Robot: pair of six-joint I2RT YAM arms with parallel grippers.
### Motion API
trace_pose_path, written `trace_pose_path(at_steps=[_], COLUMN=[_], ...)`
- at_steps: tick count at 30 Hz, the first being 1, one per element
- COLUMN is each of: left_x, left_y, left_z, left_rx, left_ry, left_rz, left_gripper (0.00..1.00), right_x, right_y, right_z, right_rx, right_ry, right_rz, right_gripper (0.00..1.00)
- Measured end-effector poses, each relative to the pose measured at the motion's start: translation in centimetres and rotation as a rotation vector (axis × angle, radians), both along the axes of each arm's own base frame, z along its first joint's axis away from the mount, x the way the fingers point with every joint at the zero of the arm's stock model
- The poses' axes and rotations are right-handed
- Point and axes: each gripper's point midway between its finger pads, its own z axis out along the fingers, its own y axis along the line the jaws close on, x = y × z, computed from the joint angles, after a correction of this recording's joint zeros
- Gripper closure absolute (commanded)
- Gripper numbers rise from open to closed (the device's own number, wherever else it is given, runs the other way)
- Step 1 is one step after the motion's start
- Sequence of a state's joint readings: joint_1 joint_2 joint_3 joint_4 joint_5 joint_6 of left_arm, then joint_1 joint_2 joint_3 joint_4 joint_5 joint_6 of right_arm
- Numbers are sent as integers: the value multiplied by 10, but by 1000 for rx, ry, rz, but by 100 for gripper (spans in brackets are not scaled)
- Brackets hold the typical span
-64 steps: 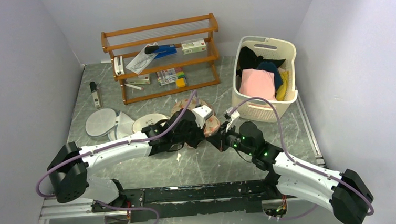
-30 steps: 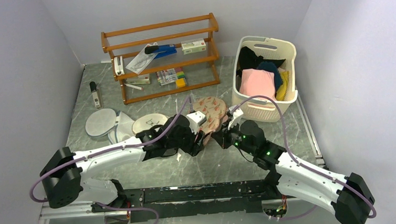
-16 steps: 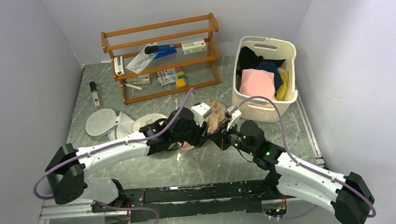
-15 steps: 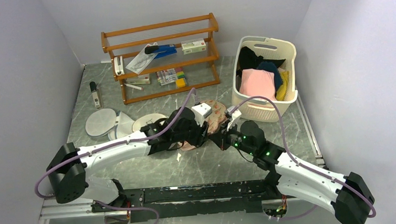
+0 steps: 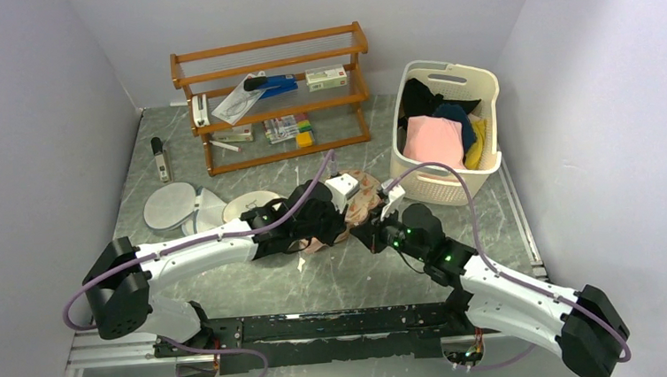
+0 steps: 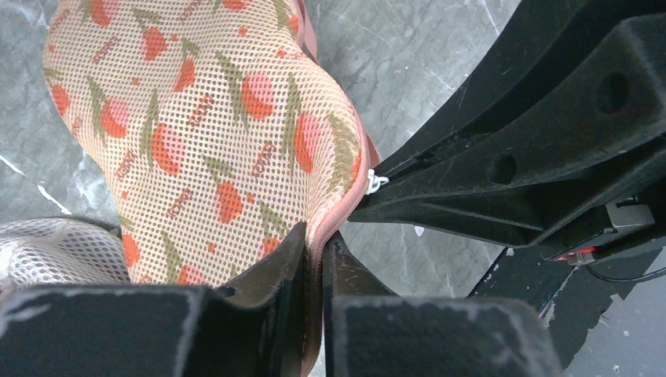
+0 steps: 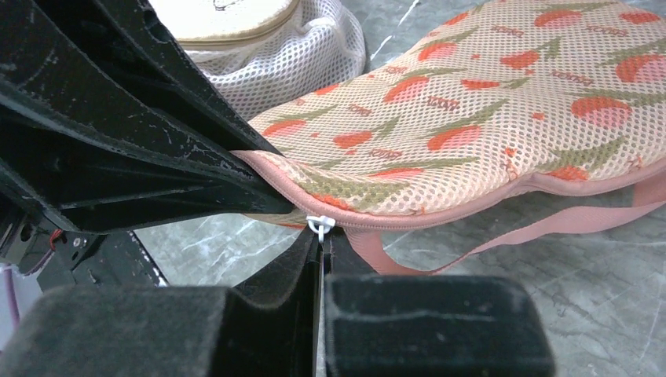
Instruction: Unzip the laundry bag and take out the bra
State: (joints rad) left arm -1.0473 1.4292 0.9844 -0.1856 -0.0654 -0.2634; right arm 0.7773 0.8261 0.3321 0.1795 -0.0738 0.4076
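Marbled table [image 5: 345, 281] with rack [image 5: 275, 99], basket [image 5: 441, 186], white mesh bags [image 5: 172, 206], laundry bag [image 6: 204, 118]

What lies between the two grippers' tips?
The laundry bag's pink edge: the left gripper clamps it, the right gripper pinches its white zip pull; both wrist views show it.

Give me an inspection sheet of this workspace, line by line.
Surface: grey marbled table.
Job's things: laundry bag lies mid-table, and its zip looks shut along the visible edge. The white zip pull sits at its near edge. Bra not seen.
Clutter: wooden rack with small items at the back, basket of clothes at the right, round mesh bags at the left.
Grippers: left gripper shut on the bag's pink trim; right gripper shut on the zip pull.
Cables: purple cables loop off both arms; no snag seen.
Surroundings: plain grey walls on three sides.
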Motion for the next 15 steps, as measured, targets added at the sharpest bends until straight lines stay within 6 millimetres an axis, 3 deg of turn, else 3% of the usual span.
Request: trace_pose_path(at_steps=[15], left_x=[-5], left_y=[17], left_z=[-10], left_rx=[17], left_ry=[6], left_rz=[35], left_gripper=[93], right_x=[14], right_y=[-14], right_z=[-27], right_rx=[-77], right_ry=[75], right_rz=[-137], right_gripper=[100])
